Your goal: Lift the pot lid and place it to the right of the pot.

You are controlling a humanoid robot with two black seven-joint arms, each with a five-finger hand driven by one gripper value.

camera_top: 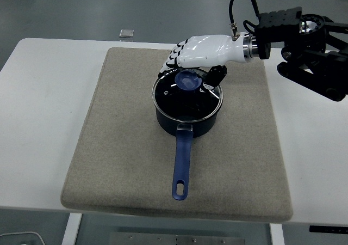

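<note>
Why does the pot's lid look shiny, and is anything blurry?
Head view: the glass lid on the pot catches small white glints from lights overhead; everything looks sharp, and the right hand casts only a soft shadow on the mat.

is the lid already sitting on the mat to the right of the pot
No, the lid is on top of the pot, with the right hand at its blue knob.
</note>
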